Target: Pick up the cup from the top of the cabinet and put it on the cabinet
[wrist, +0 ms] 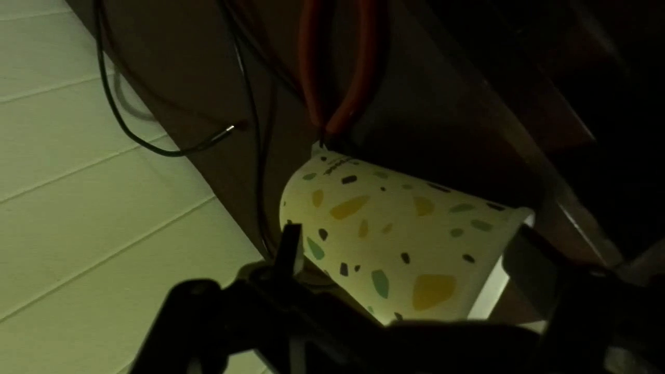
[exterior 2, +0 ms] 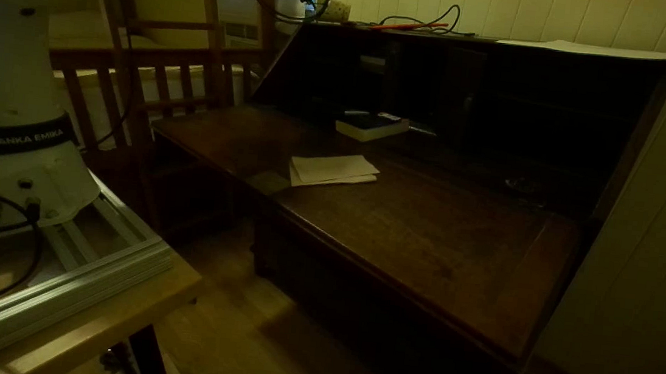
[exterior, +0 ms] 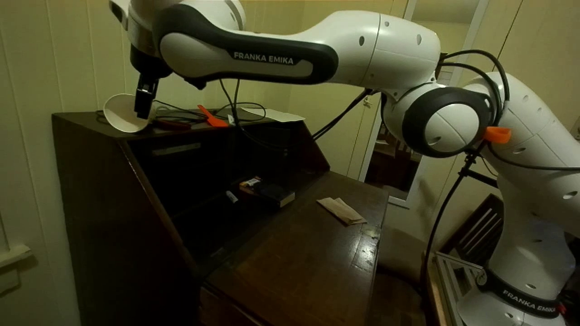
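Observation:
The cup [exterior: 118, 115] is white and lies on its side on the flat top of the dark brown cabinet [exterior: 122, 217], at one end. In the wrist view its speckled wall [wrist: 384, 223] shows yellow, green and dark patches. It also shows small in an exterior view [exterior 2: 338, 10]. The cabinet's fold-down leaf [exterior 2: 426, 239] is lowered. My gripper [wrist: 410, 244] is open around the cup's length, one finger beside its base and one at its rim. Whether the fingers touch it is unclear. In an exterior view a dark finger [exterior: 144, 103] overlaps the cup's mouth.
Red tool handles [wrist: 337, 78] lie close to the cup. Black cables [exterior: 181, 113], an orange tool [exterior: 213, 118] and white paper [exterior: 274, 115] lie on the cabinet top. A book [exterior: 267, 191] and folded paper [exterior: 342, 210] lie below. A wall [wrist: 104, 208] stands behind.

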